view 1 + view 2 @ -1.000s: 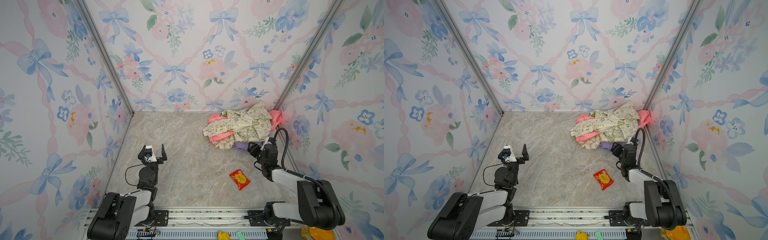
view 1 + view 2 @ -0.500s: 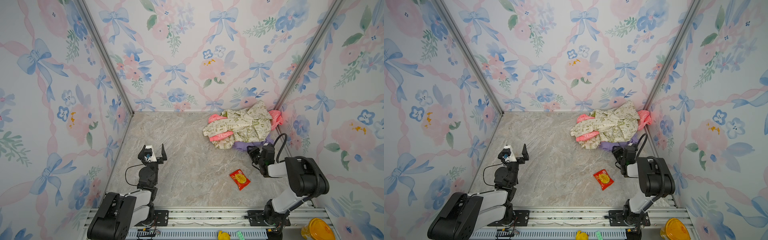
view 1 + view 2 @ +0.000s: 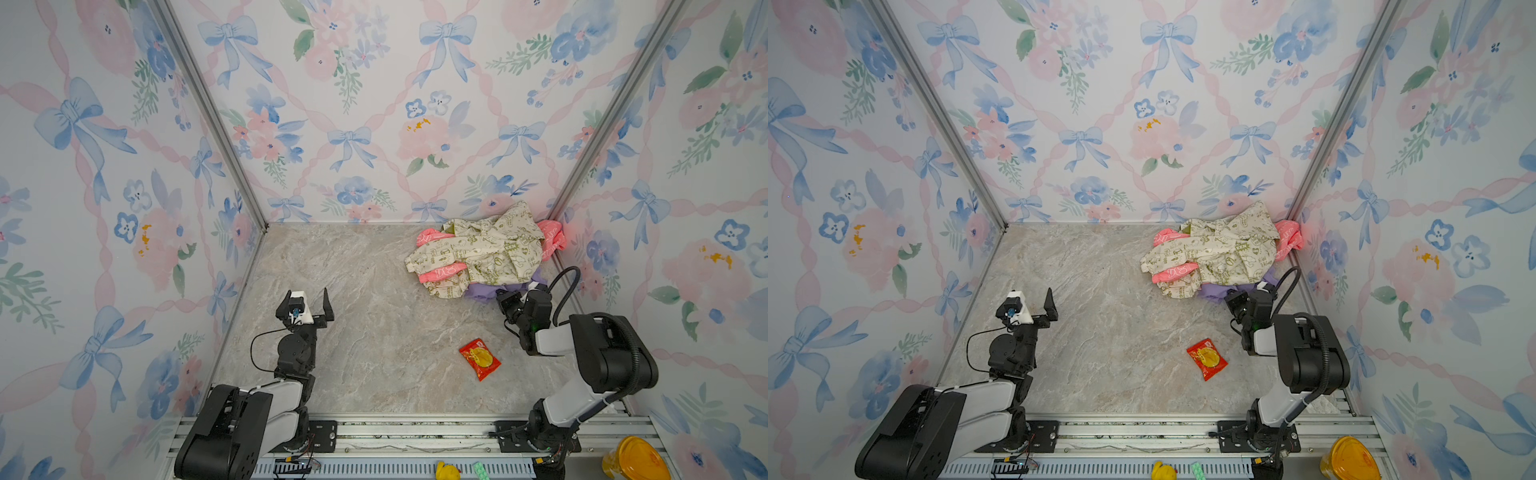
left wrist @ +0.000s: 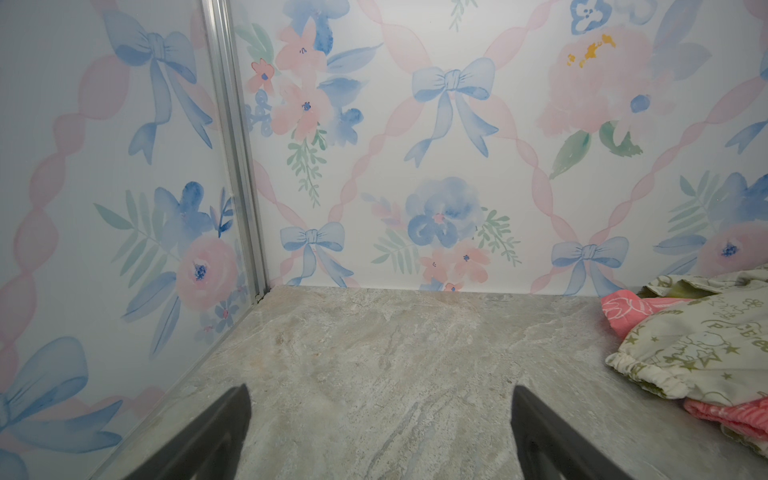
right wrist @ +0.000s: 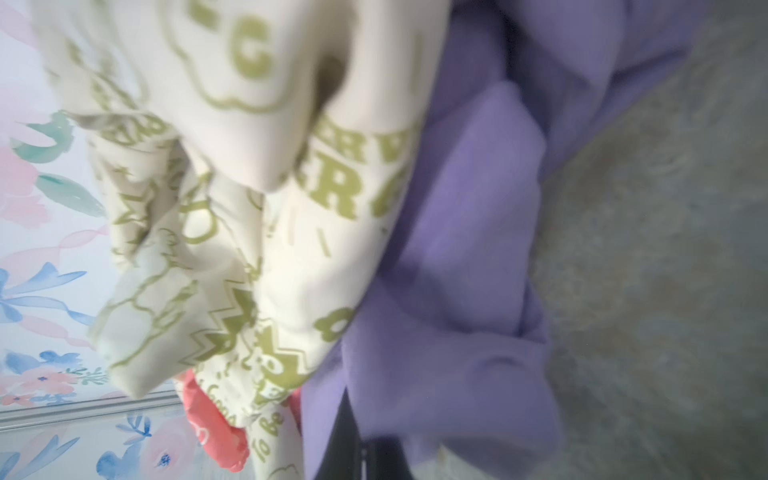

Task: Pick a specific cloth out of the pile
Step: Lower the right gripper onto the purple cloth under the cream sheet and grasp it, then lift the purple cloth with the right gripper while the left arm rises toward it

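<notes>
The pile lies in the back right corner: a cream cloth with olive-green print (image 3: 486, 249) (image 3: 1221, 249) over a coral-pink one (image 3: 440, 272). The cloth (image 3: 482, 291) (image 3: 1214, 291), plain lavender, sticks out from under the pile's near edge. My right gripper (image 3: 503, 296) (image 3: 1232, 298) sits at that edge. In the right wrist view its dark fingers (image 5: 347, 432) are closed together, with a fold of the cloth (image 5: 457, 270) pinched between them and bulging over them. My left gripper (image 3: 307, 305) (image 4: 380, 415) stands wide open above the bare floor at the left, holding nothing.
A red snack packet (image 3: 480, 358) (image 3: 1207, 358) lies on the marble floor in front of the right arm. Floral walls close in the back and both sides, and the pile touches the right wall. A yellow container (image 3: 633, 457) stands outside by the front rail.
The right gripper has closed onto the lavender cloth at the pile's near edge, and the right arm's elbow has risen. The left arm has not moved.
</notes>
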Robot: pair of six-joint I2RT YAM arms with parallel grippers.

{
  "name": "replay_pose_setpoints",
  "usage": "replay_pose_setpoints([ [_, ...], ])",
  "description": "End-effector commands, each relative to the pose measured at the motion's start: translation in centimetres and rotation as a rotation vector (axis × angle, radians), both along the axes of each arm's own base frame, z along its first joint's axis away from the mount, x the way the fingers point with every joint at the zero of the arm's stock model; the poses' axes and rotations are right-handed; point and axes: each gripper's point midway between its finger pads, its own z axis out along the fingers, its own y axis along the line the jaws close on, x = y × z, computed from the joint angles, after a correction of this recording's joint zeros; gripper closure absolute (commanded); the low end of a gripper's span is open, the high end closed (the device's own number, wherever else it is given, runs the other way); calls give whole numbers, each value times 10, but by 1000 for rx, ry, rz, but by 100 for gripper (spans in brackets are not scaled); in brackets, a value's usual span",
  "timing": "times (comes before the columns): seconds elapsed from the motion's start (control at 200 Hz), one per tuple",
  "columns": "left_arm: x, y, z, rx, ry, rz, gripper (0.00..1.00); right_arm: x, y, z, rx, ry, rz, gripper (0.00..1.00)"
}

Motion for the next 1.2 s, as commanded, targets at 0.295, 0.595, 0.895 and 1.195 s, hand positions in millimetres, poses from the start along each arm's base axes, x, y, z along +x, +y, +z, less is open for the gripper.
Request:
replay_pose_setpoints([
  [0.295,5,-17,19,-67,1,-35,2,-10,23,115,-225,-158,62,100],
  [0.595,9,-66,88,-203,37,-166,2,-24,39,205,-349,-276,120,100],
  [0.895,-13,-102,159,-292,91,-427,2,-35,48,253,-354,-304,184,100],
  [1.195,-30,-103,231,-141,40,-460,2,-43,61,296,-366,-317,272,100],
])
